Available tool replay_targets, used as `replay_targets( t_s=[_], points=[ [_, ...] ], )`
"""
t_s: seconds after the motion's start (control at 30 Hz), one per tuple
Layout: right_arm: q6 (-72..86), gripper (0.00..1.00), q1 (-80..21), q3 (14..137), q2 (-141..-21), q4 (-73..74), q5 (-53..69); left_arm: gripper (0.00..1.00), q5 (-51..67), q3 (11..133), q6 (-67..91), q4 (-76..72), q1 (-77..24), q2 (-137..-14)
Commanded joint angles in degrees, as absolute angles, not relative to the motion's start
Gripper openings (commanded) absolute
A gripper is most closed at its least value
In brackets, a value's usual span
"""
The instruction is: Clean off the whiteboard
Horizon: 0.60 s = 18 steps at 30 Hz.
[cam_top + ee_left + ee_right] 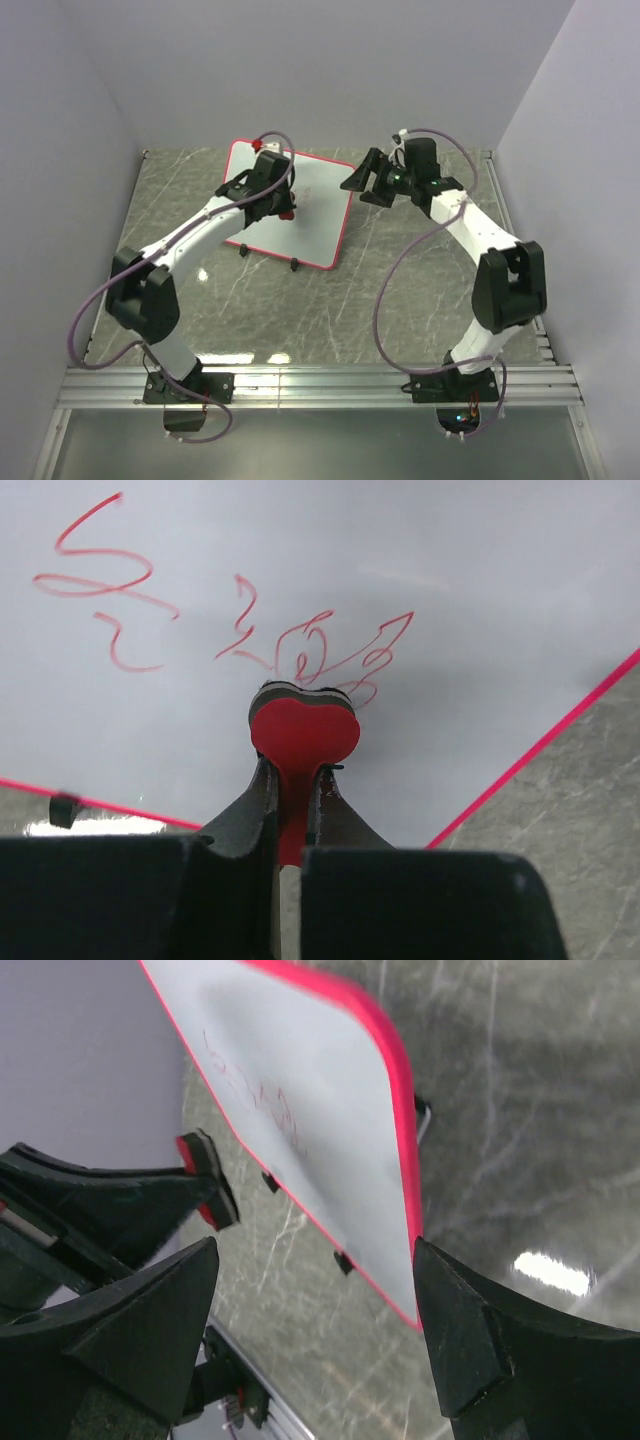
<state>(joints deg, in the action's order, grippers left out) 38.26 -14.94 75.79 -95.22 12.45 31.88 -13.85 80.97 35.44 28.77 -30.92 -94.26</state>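
Whiteboard (315, 225) stands propped at a slant on the grey marbled table (420, 290), left of centre and toward the far side. It is turned a little, so its thin red rim runs askew to the table edges. In the left wrist view you can see red scribbles (300, 650) on its white face: a loose group at the upper left and a denser tangle in the middle.

Your left gripper (297, 780) is over the board, jaws pressed together on the stem of a red eraser block (305, 732). The block's rounded head, backed by a dark layered pad, sits right at the lower edge of the dense tangle. The pad is held clear of the surface, not pressing on it.

Your right gripper (366, 180) hangs just beside the board's far right corner, apart from it, fingers spread wide with nothing held between them. Its wrist camera shows one corner of the board past the fingers, with small black feet (343, 1260) under the rim.
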Motion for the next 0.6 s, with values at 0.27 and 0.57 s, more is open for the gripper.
replay_targets(
  t_s=[0.27, 0.57],
  points=[
    [32.35, 0.84, -14.41, 96.4, -111.35, 14.76, 31.29, 0.0, -6.77, 91.32, 27.07, 23.3, -31.2, -102.57],
    [30.76, 0.75, -13.71, 99.49, -114.08, 17.67, 30.23, 0.0, -4.92, 92.02, 27.77, 22.15, -31.38, -103.97]
  ],
)
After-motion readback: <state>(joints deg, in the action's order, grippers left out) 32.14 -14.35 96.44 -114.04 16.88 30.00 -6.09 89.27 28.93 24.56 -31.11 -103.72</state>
